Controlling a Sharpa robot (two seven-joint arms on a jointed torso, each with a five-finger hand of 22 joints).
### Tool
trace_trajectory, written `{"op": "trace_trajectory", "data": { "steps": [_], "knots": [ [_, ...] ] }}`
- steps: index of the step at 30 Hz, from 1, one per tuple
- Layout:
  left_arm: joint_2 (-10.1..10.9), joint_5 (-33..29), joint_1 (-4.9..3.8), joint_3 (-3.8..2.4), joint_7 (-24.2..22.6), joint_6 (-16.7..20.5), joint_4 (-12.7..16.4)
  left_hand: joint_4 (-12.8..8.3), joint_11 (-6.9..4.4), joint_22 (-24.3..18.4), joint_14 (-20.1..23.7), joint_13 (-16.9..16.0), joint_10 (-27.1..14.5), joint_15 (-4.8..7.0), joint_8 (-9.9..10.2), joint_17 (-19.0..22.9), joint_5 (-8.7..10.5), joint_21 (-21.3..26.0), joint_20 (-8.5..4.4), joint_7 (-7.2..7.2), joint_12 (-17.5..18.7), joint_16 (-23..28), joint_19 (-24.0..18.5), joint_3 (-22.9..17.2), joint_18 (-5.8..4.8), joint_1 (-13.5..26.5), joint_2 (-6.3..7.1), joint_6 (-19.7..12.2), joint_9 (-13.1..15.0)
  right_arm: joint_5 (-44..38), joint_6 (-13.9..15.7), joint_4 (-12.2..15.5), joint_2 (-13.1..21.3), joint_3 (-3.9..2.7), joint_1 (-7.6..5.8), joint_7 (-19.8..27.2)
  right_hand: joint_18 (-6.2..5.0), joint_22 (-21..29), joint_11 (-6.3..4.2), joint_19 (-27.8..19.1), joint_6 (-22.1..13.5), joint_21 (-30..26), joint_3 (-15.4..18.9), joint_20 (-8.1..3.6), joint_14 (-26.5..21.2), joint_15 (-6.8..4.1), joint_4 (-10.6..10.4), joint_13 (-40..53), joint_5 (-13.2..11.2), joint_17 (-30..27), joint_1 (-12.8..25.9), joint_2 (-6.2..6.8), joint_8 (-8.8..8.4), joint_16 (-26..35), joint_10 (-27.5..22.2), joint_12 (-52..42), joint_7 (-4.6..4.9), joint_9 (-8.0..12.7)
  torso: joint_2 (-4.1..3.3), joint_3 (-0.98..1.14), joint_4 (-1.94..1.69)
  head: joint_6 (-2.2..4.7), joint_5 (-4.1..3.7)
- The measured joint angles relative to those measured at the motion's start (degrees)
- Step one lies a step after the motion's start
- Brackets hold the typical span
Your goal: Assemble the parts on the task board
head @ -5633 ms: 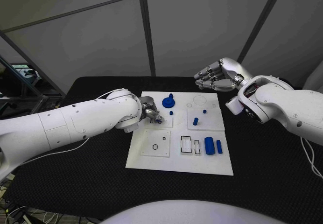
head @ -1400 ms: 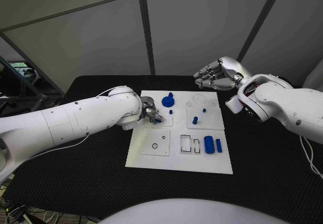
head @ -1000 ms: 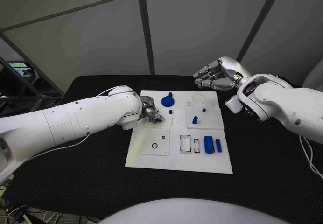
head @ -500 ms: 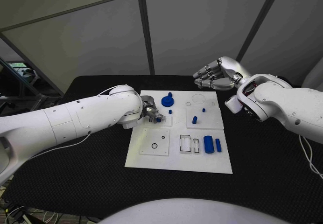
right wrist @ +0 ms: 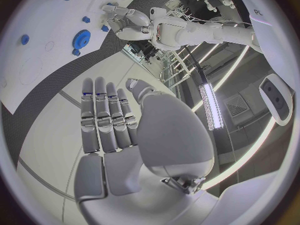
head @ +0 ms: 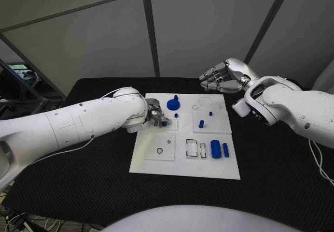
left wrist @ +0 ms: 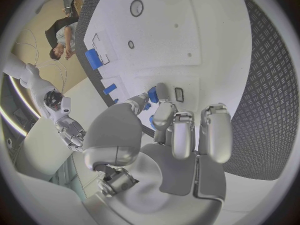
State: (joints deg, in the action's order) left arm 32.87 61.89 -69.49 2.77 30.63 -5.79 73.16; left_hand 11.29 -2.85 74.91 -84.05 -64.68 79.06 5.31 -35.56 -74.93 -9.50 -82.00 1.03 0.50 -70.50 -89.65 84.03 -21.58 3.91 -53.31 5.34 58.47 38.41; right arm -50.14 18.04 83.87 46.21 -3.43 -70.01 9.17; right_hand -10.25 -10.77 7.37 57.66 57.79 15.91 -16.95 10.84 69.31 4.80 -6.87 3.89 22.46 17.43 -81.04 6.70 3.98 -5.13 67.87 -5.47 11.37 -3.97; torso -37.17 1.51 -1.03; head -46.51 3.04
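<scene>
Working from the left: left hand (head: 157, 117) is hovering low over the far-left panel of the task board (head: 182, 169), fingers curled down, pinching a small blue part (left wrist: 152, 96) between thumb and fingertips. The wrist view is showing the part held just above a small slot in the board, so the hand is probably lining it up for insertion; whether it is touching the board, I cannot tell.

Moving right along the board: blue gear (head: 173, 104) is sitting at the far edge, two small blue pegs (head: 200, 124) are standing in the far-right panel, and a blue cylinder (head: 215, 149) with a thinner blue bar (head: 225, 150) beside it are lying in the near-right area, likely waiting their turn. Empty rectangular slots (head: 195, 149) are lying just left of the cylinder.

Far right: right hand (head: 223, 78) is hanging above the table beyond the board's far-right corner, holding nothing, fingers bent loosely but apart; it is seemingly parked clear of the left hand's work.
</scene>
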Motion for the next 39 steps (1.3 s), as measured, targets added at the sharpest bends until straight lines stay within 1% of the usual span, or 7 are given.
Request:
{"op": "trace_trajectory", "data": {
  "steps": [5, 14, 26, 31, 32, 34, 39],
  "knots": [
    [0.03, 0.0, -0.01, -0.08, 0.0, 0.03, 0.08, 0.63, -0.2, 0.0, 0.0, -0.01, 0.2, 0.0, 0.0, 0.0, 0.0, 0.0, 0.0, 0.21, 0.0, 0.0, 0.0, 0.94, 0.0, 0.42, 0.08, 0.2, -0.06, 0.0, -0.03, -0.06, -0.02, 0.0, 0.0, 0.0, 0.0, 0.08, 0.0, 0.0, 0.0, -0.23, 0.0, 0.0, 0.0, 0.0, 0.0, 0.0, 0.0, 0.0, 0.04, 0.01, 0.0, 0.0, 0.0, 0.0, 0.0, 0.0, 0.01, 0.0, 0.0, 0.1, -0.05],
    [0.4, 0.0, 0.0, -2.3, 0.0, 0.13, 0.39, 2.02, -0.2, 0.0, 0.0, 0.63, 0.2, 0.0, 0.22, 0.0, 0.0, 0.0, 0.0, 0.21, 0.0, 0.0, 0.0, 4.7, 0.0, 0.99, 0.68, 0.2, -0.13, 0.0, -0.1, -0.16, -0.02, 0.0, 0.0, 0.0, 0.01, 0.08, 0.0, 0.0, 0.0, -0.23, 0.0, 0.0, 0.0, 0.0, 0.0, 0.0, 0.0, 0.01, 0.53, -0.08, 0.0, 0.0, 0.0, 0.0, 0.0, 0.0, 0.01, -0.01, 0.0, 0.17, -0.08],
    [1.19, 0.15, 0.03, -4.03, 0.02, 0.25, 1.41, 3.26, 0.02, 0.0, 0.0, 1.09, -0.02, 0.0, 0.22, 0.0, 0.22, 0.23, 0.0, 0.21, 0.39, 0.0, 0.0, 7.69, 0.0, 0.73, 0.92, 0.2, -0.12, 0.0, -0.17, -0.3, -0.04, 0.01, 0.0, 0.0, 0.01, 0.13, 0.0, 0.0, 0.0, -0.23, -0.17, 0.0, 0.0, 0.0, -0.17, 0.0, 0.0, 0.01, 0.53, -0.08, 0.0, 0.0, 0.0, 0.0, 0.0, 0.0, 0.04, -0.01, 0.0, 0.22, -0.02],
    [2.18, 0.5, 0.03, -5.64, 0.04, 0.18, 2.36, 3.1, 0.02, 0.0, 0.0, 1.78, -0.64, 0.0, 0.22, 0.0, 0.22, 0.73, 0.0, 0.44, 1.09, 0.0, 0.0, 8.8, 0.0, -0.8, 0.29, -0.04, -0.12, 0.0, -0.19, -0.33, -0.01, 0.01, 0.01, 0.0, 0.01, 0.13, 0.0, 0.0, 0.0, -0.23, -0.17, 0.0, 0.0, 0.0, -0.17, 0.0, 0.0, 0.02, 0.53, -0.08, 0.0, 0.0, 0.0, 0.0, 0.0, 0.0, 0.04, -0.01, 0.0, 0.38, -0.12],
    [2.42, 0.55, -0.04, -5.94, 0.04, 0.18, 2.53, 3.16, 0.18, 0.0, 0.0, 2.7, -1.26, 0.0, 0.34, 0.0, 0.22, 1.34, 0.0, 0.55, 1.91, 0.0, 0.0, 9.21, 0.0, -1.54, 0.36, -0.57, -0.12, 0.0, -0.19, -0.34, 0.0, 0.01, 0.01, 0.0, 0.0, 0.13, 0.0, 0.0, 0.0, -0.23, -0.17, 0.0, 0.0, 0.0, -0.17, 0.0, 0.0, 0.02, 0.53, -0.08, 0.0, 0.0, 0.0, 0.0, 0.0, 0.0, 0.04, -0.01, 0.0, 0.43, -0.13],
    [2.88, 0.61, -0.45, -6.48, 0.04, 0.18, 2.68, 2.67, 0.79, 0.0, 0.0, 8.67, -5.19, 0.0, 1.53, 0.0, -0.28, 4.29, 0.13, 1.29, 7.01, 0.73, -0.97, 9.83, -0.01, -3.8, 0.22, -2.81, -0.41, 0.0, -0.2, -0.35, 0.01, 0.01, 0.01, 0.0, 0.01, 0.13, 0.0, 0.0, 0.0, -0.23, -0.17, 0.0, 0.0, 0.0, -0.17, 0.0, 0.0, 0.01, 0.53, -0.08, 0.0, 0.0, 0.0, 0.0, 0.0, 0.0, 0.04, -0.01, -0.01, 0.55, -0.13],
    [3.11, 0.07, -2.24, -7.17, 0.01, 0.21, 1.46, 1.86, 3.17, 0.0, -0.04, 20.75, -14.28, -2.04, 5.57, 0.0, -0.45, 9.25, 1.67, 3.98, 17.67, 3.21, -3.73, 10.79, 0.0, -8.26, -0.56, -8.05, -2.93, 0.0, -0.2, -0.43, 0.04, 0.01, 0.01, 0.01, 0.01, 0.12, 0.0, 0.0, 0.0, -0.23, -0.17, 0.0, 0.0, 0.0, -0.17, 0.0, 0.0, 0.02, 0.53, -0.08, 0.0, 0.0, 0.0, 0.0, 0.0, 0.0, 0.04, -0.01, 0.0, 1.05, -0.16]
  ]
}}
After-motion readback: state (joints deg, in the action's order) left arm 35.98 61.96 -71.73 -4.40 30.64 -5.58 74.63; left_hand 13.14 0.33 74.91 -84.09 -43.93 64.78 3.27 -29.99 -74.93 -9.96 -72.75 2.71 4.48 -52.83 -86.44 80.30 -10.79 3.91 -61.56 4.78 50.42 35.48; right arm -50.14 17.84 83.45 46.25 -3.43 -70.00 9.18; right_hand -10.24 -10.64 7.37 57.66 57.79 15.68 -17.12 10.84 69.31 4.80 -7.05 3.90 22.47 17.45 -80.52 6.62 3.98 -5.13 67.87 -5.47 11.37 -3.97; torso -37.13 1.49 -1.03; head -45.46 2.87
